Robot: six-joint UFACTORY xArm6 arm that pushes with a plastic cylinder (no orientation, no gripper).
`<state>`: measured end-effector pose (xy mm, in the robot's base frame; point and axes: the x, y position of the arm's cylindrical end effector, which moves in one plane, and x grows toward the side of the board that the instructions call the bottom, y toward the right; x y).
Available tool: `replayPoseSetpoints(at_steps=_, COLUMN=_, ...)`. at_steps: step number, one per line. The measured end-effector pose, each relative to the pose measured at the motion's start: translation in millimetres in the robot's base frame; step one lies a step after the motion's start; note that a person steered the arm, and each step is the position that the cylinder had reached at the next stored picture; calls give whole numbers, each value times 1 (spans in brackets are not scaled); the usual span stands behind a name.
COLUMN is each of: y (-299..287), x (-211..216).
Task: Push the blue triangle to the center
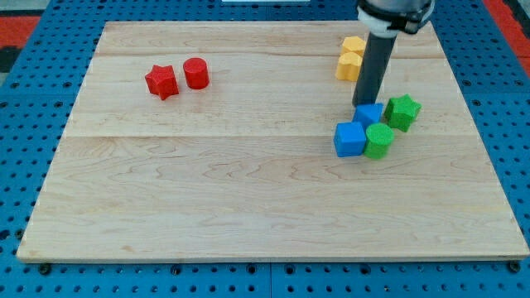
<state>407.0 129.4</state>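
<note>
My tip (361, 103) stands at the view's right, touching the top edge of a small blue block (370, 115), which may be the blue triangle; its shape is partly hidden. Just below and left of it sits a blue cube (349, 139). A green cylinder (379, 141) touches the cube's right side. A green star (402, 112) sits right of the small blue block. The rod rises from the tip to the arm (394, 12) at the view's top.
Two yellow blocks (350, 58) sit close together above the tip, partly behind the rod. A red star (162, 81) and a red cylinder (195, 73) sit at the view's upper left. The wooden board (248, 199) lies on a blue pegboard.
</note>
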Motion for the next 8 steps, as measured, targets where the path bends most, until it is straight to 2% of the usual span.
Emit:
replayPoseSetpoints(at_steps=1, y=5, x=34)
replayPoseSetpoints(at_steps=2, y=10, x=39)
replayPoseSetpoints(at_steps=3, y=13, x=25)
replayPoseSetpoints(at_steps=5, y=94, x=34)
replayPoseSetpoints(at_steps=6, y=95, x=87)
replayPoseSetpoints(at_steps=7, y=12, x=80)
replayPoseSetpoints(at_steps=8, y=-65, x=37)
